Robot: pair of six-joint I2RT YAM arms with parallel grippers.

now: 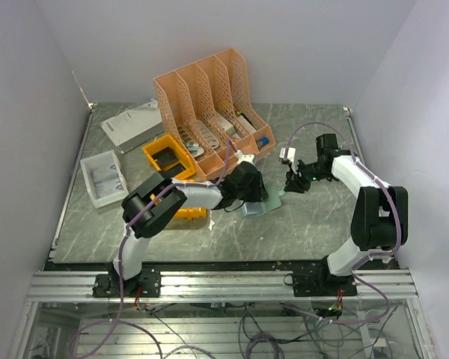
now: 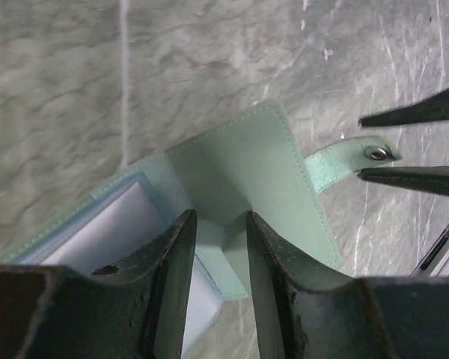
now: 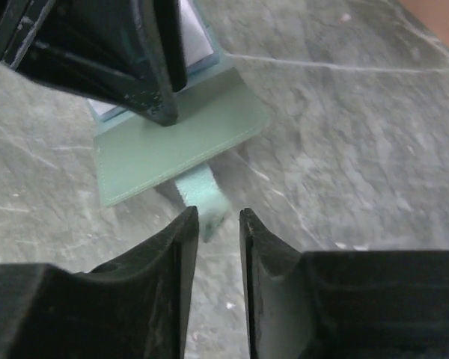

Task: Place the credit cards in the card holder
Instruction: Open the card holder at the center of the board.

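The card holder lies open on the marble table, grey-green outside and light blue inside. A pale sheet shows in its inner pocket; I cannot tell if it is one of the credit cards. My left gripper stands open, its jaws straddling the holder's inner fold. The holder's strap with its round stud points toward my right gripper. That gripper is open, with the strap's tip just ahead of its jaws. In the top view the holder sits between the left gripper and the right gripper.
An orange file rack stands behind the holder. A yellow bin and a second one sit by the left arm. A white tray and a grey booklet lie at far left.
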